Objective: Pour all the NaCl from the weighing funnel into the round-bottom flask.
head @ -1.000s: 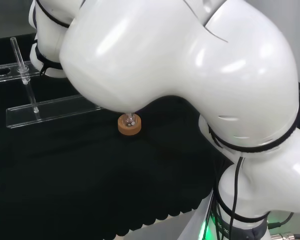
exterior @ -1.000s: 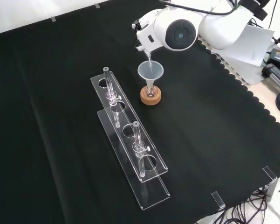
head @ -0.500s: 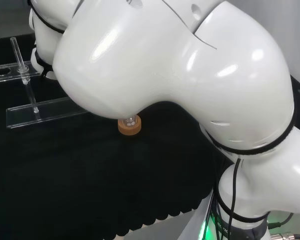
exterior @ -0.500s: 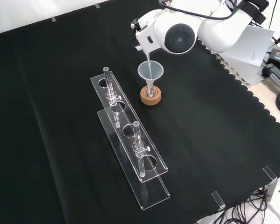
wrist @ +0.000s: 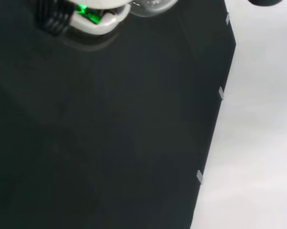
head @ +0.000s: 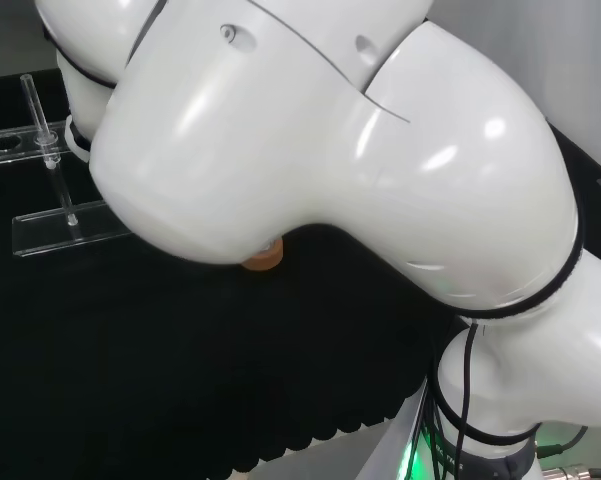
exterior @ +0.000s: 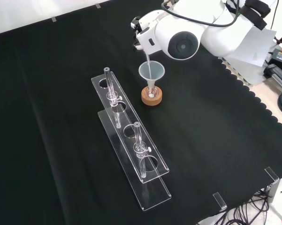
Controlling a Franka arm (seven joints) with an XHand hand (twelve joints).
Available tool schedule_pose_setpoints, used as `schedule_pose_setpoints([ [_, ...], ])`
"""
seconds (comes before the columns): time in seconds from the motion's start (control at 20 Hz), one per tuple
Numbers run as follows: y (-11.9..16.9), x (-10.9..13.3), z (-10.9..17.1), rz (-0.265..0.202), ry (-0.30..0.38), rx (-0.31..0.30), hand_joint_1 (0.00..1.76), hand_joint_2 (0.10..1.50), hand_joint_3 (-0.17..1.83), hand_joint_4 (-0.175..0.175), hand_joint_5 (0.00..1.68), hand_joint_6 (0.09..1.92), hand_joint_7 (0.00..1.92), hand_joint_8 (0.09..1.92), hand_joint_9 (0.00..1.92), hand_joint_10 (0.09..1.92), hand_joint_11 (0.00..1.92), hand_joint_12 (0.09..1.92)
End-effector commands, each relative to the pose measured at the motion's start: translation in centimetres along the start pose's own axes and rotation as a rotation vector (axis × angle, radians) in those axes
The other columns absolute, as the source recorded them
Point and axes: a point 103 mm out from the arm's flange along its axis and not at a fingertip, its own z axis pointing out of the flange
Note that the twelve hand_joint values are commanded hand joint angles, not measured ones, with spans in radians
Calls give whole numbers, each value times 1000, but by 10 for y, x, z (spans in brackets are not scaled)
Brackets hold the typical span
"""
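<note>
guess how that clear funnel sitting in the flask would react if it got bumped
The clear funnel looks top-heavy, with a wide cone on a thin stem, so a nudge would probably tip it. The flask sits in a cork ring, which likely steadies the base only.

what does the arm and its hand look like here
The arm is made of big glossy white rounded links, with thin black seams at the joints and a black cable running down near its base. In the front view one link carries a round grey cap. The hand at its end is white with black parts, largely hidden behind that link.
</note>
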Motion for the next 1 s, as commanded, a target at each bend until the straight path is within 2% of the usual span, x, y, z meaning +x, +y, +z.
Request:
schedule_pose_setpoints([
  [0.05,0,0,-2,3,-47,-9,1124,756,422,175,1348,446,1487,200,1647,87,1419,621],
  [1.0,-1,6,-12,37,-156,19,1124,760,418,175,1345,450,1482,195,1640,87,1417,619],
])
